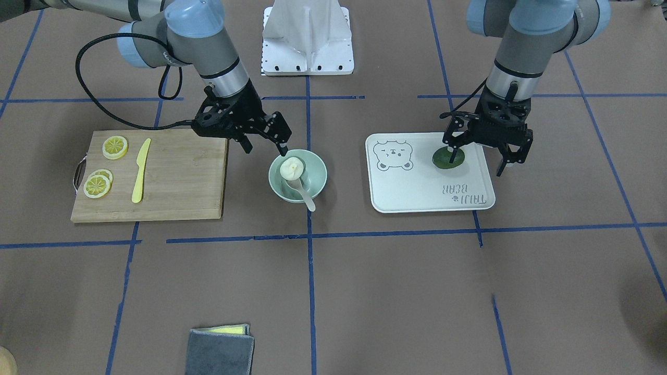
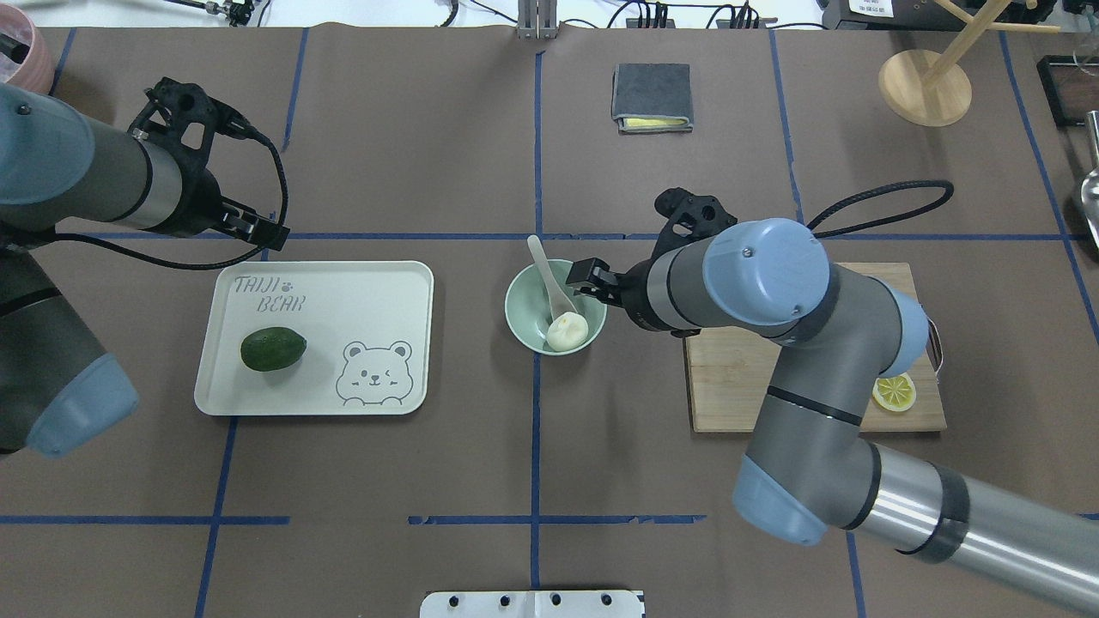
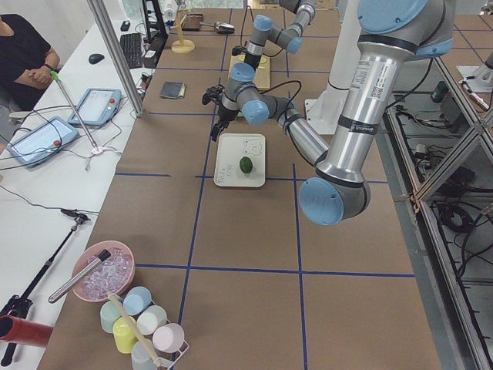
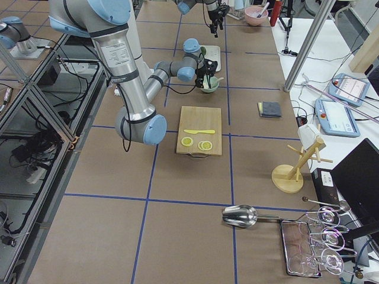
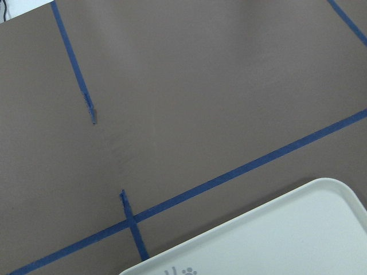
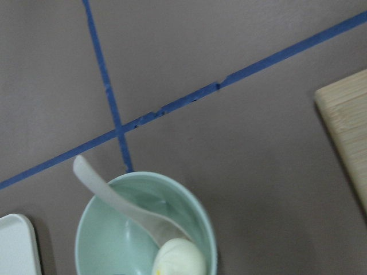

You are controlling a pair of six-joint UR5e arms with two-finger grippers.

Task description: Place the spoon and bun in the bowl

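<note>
The pale mint-green bowl (image 1: 319,167) stands at the table's middle. It also shows in the overhead view (image 2: 517,302) and the right wrist view (image 6: 109,232). The white bun (image 1: 292,167) (image 2: 567,330) (image 6: 179,258) lies inside it. The off-white spoon (image 1: 306,197) (image 2: 543,264) (image 6: 106,190) rests in the bowl, scoop by the bun, handle out over the rim. My right gripper (image 1: 266,148) is open and empty, just beside and above the bowl's rim. My left gripper (image 1: 477,161) is open and empty above the tray's far edge.
A white bear-print tray (image 1: 417,190) (image 2: 343,296) (image 5: 287,235) holds a dark green fruit (image 1: 448,158) (image 2: 273,348). A wooden board (image 1: 182,177) carries a yellow knife (image 1: 140,169) and lemon slices (image 1: 97,185). A grey cloth (image 1: 221,349) lies near the front edge.
</note>
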